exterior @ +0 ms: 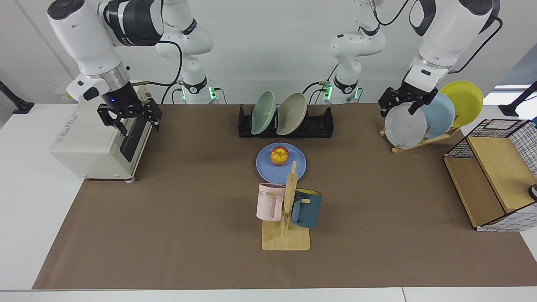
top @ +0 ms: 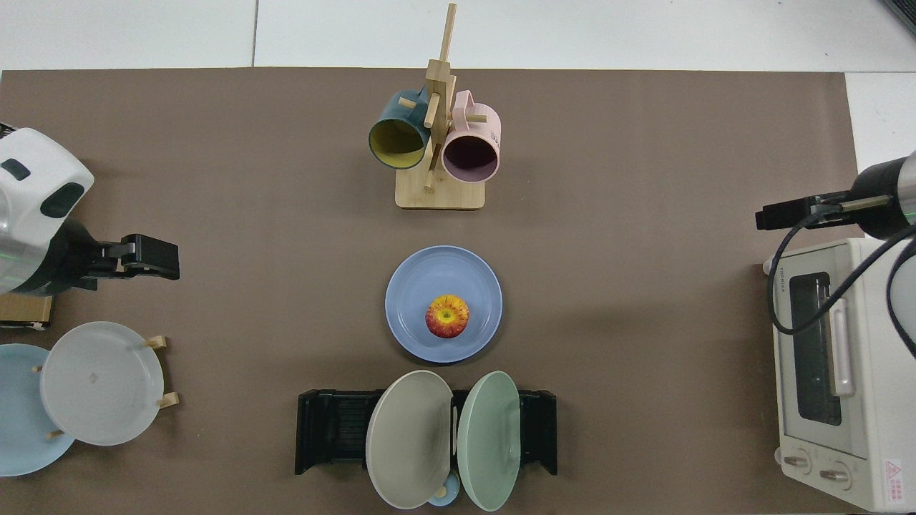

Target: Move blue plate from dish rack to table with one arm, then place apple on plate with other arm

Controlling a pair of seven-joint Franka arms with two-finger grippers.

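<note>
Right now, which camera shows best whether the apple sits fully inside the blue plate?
The top view: the apple lies within the blue plate, rim clear all round. In the facing view the mug stand hides the plate's near edge.

The apple (exterior: 279, 155) is sitting on the blue plate (exterior: 294, 167), which is lying mid-table (exterior: 168, 235) between the dish rack (exterior: 323, 123) toward the robots' edge and the mug stand (exterior: 286, 241) toward the opposite edge.
</note>
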